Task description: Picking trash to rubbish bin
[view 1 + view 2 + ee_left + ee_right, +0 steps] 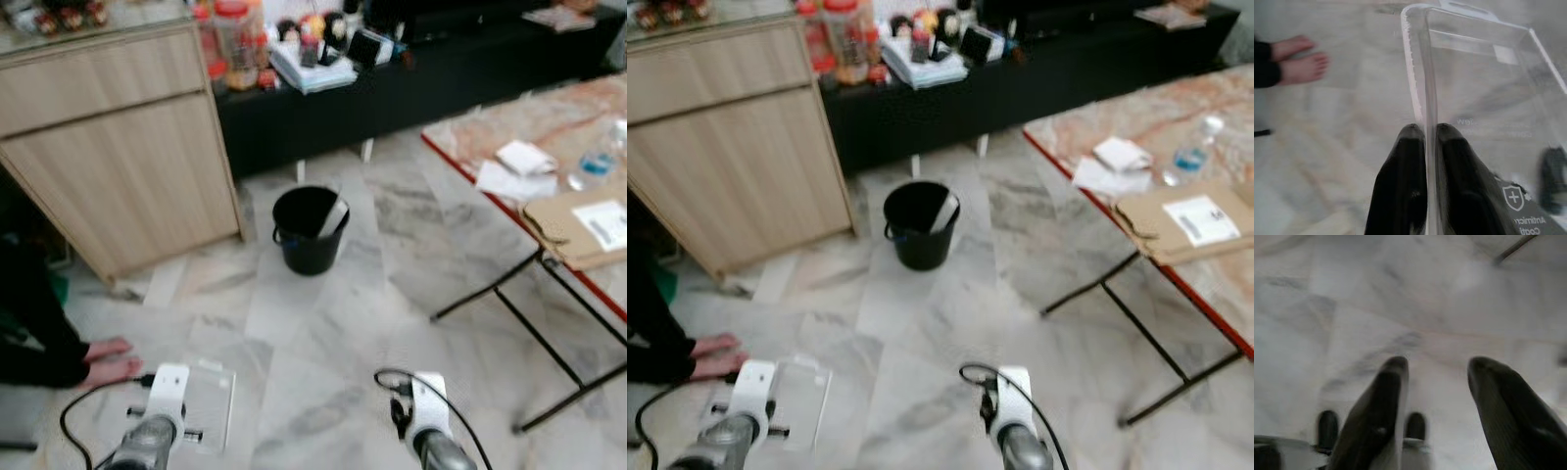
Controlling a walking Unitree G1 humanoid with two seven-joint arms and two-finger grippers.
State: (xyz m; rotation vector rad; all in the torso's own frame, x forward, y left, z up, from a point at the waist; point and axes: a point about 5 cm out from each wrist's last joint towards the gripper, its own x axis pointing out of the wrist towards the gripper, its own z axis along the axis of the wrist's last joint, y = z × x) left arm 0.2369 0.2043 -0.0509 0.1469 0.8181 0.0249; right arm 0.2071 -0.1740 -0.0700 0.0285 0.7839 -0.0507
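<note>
The left claw (1425, 134) pinches the edge of a clear plastic package (1484, 93), its two black fingers pressed against the thin wall from either side, holding it above the marble floor (323, 323). The right claw (1437, 369) hangs spread over bare floor, gripping nothing. Ahead of both claws, well apart from them, a black rubbish bin (310, 230) stands upright on the floor with a pale piece of trash leaning inside it. Beyond the left claw, to its outer side, a person's bare feet (110, 360) rest on the floor near a wooden cabinet (118, 147). Off to the right claw's far side, a folding desk (549, 127) carries papers, a cardboard parcel (583, 227) and a water bottle (594, 166).
</note>
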